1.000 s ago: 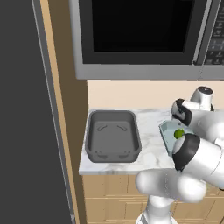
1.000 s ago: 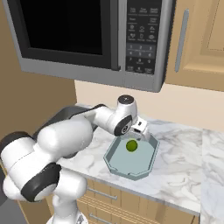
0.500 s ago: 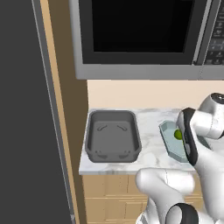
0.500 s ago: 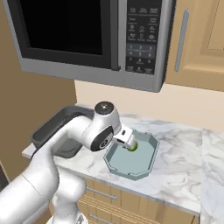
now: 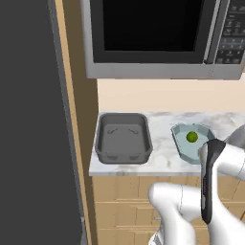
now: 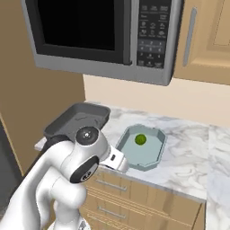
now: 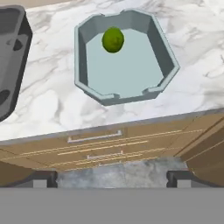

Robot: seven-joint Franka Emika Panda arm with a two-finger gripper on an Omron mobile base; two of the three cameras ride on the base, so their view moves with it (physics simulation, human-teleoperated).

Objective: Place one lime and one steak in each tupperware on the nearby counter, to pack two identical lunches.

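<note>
A yellow-green lime (image 7: 113, 40) lies in the far part of the pale blue-grey octagonal tupperware (image 7: 127, 94) on the marbled counter (image 7: 52, 109). My gripper (image 7: 111, 179) hangs in front of the counter edge, back from that tray, open, with nothing between its fingertips (image 7: 43, 179). The dark grey tupperware (image 7: 13, 65) sits to the left with nothing in it. From the base views, the lime (image 5: 192, 137) (image 6: 140, 139) rests in the blue tray (image 5: 179, 143) (image 6: 152, 164), beside the dark tray (image 5: 101, 139) (image 6: 67, 123). The steak is out of view.
A microwave (image 5: 158, 38) (image 6: 103, 36) hangs over the counter. Wooden drawer fronts (image 7: 100, 148) run below the counter edge. A tall dark panel (image 5: 33, 119) stands left of the counter, and a wooden wall cabinet (image 6: 204, 40) is at the upper right.
My hand has drawn back from above the blue tray to in front of the counter edge. The lime stays lying in the tray.
</note>
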